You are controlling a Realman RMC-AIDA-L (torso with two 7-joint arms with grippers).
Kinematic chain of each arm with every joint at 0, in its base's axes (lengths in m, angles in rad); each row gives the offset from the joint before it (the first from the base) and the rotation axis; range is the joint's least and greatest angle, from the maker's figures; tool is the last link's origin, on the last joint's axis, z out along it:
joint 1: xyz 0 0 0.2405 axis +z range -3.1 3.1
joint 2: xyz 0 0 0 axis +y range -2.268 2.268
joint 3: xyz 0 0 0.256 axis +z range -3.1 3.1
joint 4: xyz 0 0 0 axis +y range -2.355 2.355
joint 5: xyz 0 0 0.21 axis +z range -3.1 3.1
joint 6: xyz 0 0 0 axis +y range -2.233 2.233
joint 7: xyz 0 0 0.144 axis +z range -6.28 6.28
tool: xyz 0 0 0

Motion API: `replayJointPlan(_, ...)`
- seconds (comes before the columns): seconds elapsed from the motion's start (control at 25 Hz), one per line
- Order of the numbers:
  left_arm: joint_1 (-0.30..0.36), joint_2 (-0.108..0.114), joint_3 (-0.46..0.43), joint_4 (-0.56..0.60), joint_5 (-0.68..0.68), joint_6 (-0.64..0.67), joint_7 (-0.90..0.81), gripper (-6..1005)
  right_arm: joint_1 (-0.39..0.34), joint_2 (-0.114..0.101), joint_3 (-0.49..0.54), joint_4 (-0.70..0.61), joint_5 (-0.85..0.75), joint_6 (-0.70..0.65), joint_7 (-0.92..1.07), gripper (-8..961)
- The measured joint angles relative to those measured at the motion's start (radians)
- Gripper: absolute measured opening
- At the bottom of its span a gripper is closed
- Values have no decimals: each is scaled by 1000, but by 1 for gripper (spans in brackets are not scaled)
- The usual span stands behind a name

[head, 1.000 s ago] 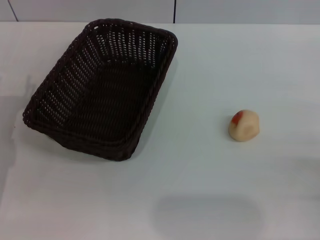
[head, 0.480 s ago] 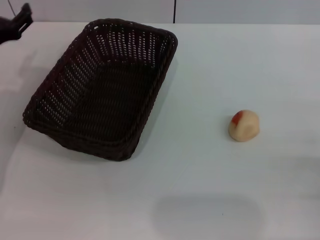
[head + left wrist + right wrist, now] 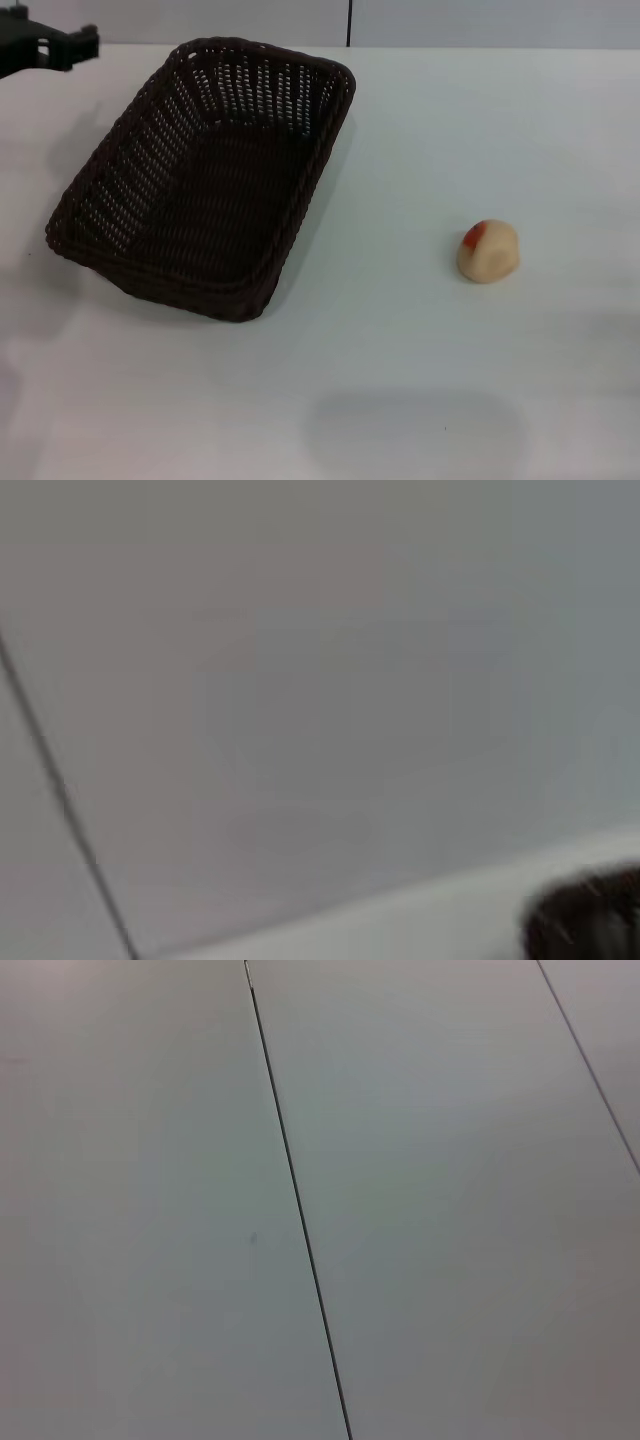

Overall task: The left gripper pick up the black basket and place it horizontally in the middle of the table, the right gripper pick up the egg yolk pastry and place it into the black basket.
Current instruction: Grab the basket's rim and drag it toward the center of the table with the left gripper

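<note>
The left hand (image 3: 60, 45) has come further in at the far left since half a second ago, now close beside the far left corner of the black basket (image 3: 205, 175). It is cut off by the frame edge; whether its fingers are apart cannot be told. One basket lies slantwise on the white bench (image 3: 400, 350), left of centre. One egg yolk pastry (image 3: 488, 250) sits well apart, right. The right hand is out of sight.

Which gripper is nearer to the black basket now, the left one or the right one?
Left. The left gripper is at the far left corner of the table, just beyond the black basket and apart from it. The right gripper is not in view.
</note>
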Motion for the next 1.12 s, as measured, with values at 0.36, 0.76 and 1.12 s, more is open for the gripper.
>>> replayJointPlan(0.36, -135, -139, -269, 39, -104, -365, 382, 774, 13, -1, 0, -8, 0, 15, -1, 817)
replayJointPlan(0.76, -205, -141, -264, 215, -91, -361, 380, 772, 20, -2, 1, -6, 1, 33, -3, 816)
replayJointPlan(1.12, -238, -143, -259, 312, -90, -333, 382, 769, 22, -2, 0, -8, 1, 36, -3, 816)
